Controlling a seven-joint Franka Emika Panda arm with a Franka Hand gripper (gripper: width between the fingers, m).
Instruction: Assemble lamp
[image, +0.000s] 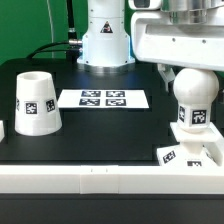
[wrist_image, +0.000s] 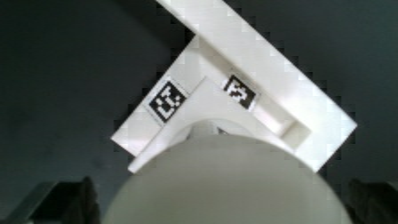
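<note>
Closest to the wrist camera, the white plastic ball-headed bulb (wrist_image: 222, 185) is filling much of that view, and you are looking straight down over its round head. Beneath it the flat square white base (wrist_image: 199, 80) is showing two black-and-white tags. Your two-finger gripper (wrist_image: 222, 200) is hanging directly above the bulb with its dark fingertips (wrist_image: 63, 200) spread wide. One is sitting at each side of the ball head, with a visible gap to the plastic, so it is pinching nothing.

From the exterior view, the bulb (image: 192, 100) is standing upright on the base (image: 190, 152) at the exterior view's right, just behind the white front rail (image: 100, 182). The gripper (image: 190, 68) is hovering just over the bulb's top. The tapered white cup-like shade (image: 35, 103) is resting wide end down, well apart at the exterior view's left. The marker board (image: 103, 98) is lying flat on the black table (image: 110, 135) between shade and bulb.
</note>
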